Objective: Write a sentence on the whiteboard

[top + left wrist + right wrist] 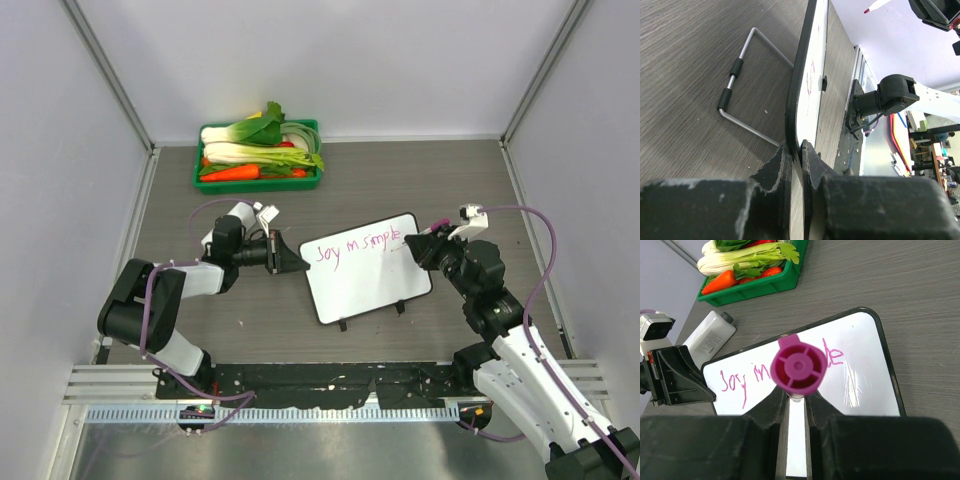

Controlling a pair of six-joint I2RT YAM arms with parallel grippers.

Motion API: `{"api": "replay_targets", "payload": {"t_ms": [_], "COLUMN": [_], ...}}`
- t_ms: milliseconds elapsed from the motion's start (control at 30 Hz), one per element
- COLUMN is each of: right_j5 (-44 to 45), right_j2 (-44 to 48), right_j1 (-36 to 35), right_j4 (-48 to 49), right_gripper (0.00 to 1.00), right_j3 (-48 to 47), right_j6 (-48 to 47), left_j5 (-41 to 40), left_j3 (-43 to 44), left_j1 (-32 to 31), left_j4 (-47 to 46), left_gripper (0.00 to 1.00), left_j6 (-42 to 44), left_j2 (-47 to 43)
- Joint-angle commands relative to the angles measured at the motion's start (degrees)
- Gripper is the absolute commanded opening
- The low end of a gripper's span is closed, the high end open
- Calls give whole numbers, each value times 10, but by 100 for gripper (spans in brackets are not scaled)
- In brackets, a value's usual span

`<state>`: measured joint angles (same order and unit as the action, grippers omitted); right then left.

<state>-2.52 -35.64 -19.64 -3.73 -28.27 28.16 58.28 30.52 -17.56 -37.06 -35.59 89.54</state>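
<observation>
Whiteboard was set on the table mid-workspace, between the two arms, and appeared propped on its wire stand. Left gripper was clamped on the board's left edge, one jaw pressed on each face. This was judged to be bracing, so the board would not slide or tip under pen pressure. Right gripper was closed around a magenta marker, with the butt end toward the wrist camera and the barrel aimed down at the board's upper right. Sentence was seen in pink along the top edge, read roughly as "Joy in simple". The marker was placed at the last word. Tip contact could not be told for sure; in the left wrist view the tip looked lifted off. Green tray of vegetables was left at the far side, well apart and not involved.
</observation>
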Motion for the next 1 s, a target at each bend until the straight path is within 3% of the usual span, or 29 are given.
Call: {"api": "replay_targets", "payload": {"t_ms": [0,967], "right_j5": [-1,8], "right_j2": [7,-48], "right_j1": [2,0], "right_j4": [15,3], "right_gripper": [1,1], "right_j3": [0,-23], "right_j6": [-5,-2], "left_j5": [0,2], "left_j3": [-5,-4], "left_j1": [-6,-6], "left_j4": [15,13], "left_gripper": [0,0], "left_j6": [36,34], "left_j2": [12,13]}}
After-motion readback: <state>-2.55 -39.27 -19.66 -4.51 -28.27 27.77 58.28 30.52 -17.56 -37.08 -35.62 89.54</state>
